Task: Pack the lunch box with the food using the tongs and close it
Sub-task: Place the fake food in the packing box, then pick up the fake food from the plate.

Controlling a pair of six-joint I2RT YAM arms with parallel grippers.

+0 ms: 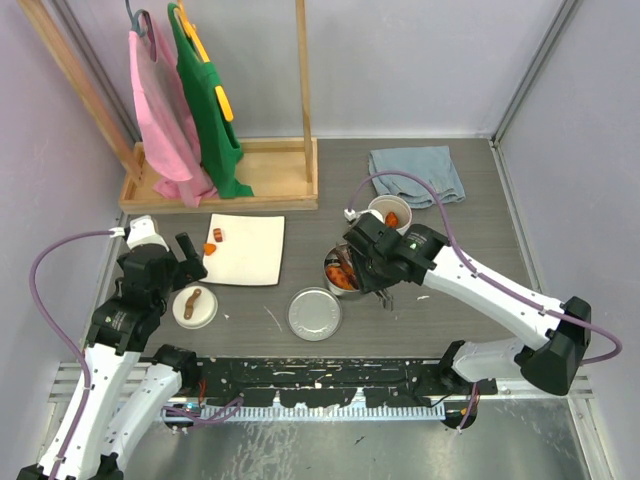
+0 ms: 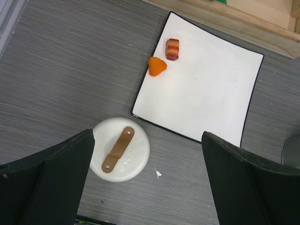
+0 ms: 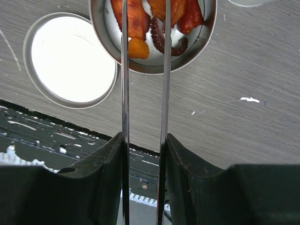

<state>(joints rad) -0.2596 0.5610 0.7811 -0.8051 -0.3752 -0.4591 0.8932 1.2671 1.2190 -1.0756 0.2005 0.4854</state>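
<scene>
Tongs of slim grey metal [image 3: 124, 70] sit pinched in the right gripper [image 3: 145, 140], tips over the shallow round steel tin [image 3: 104, 35] holding orange and red food pieces [image 3: 138, 48]. Left of that tin, the left gripper [image 2: 147, 140] hangs spread wide above the white round lid [image 2: 133, 164]. Light, springy and slick, the tongs likely want squeezing mid-length.
</scene>
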